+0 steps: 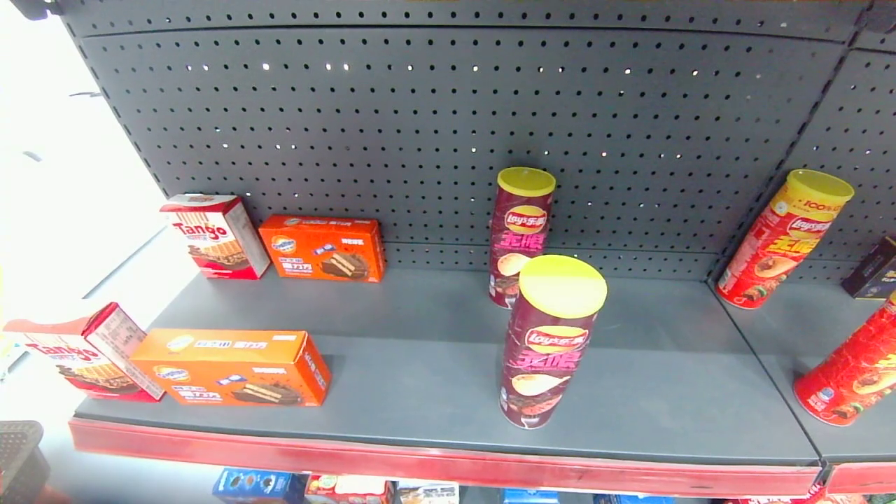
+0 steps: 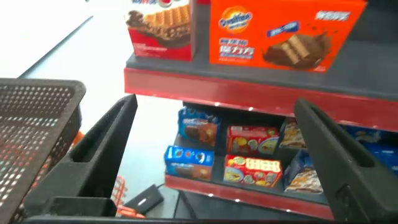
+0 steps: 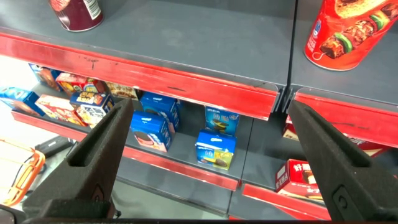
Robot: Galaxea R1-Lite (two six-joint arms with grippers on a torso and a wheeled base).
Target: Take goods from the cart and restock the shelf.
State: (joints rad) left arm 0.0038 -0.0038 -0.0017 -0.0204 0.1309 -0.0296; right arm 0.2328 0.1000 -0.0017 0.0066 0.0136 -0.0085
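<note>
The shelf (image 1: 434,364), a grey deck with a red front lip, is the reference. Off its left end, below the lip, sits the cart's dark mesh basket (image 2: 37,124); its contents cannot be seen. Judging by the shelf's stock, the goods are probably light, stiff chip tubes, slick and easily tipped, best gripped round the middle, or crushable cardboard boxes, best pinched across narrow faces. Two purple cans (image 1: 549,350) stand mid-shelf, red cans (image 1: 780,241) beyond its right end, and orange boxes (image 1: 234,367) and wafer boxes (image 1: 84,353) at its left end. The left gripper (image 2: 216,106) and right gripper (image 3: 211,107) hang below the lip, fingers spread, empty. The lip could snag a rising load.
</note>
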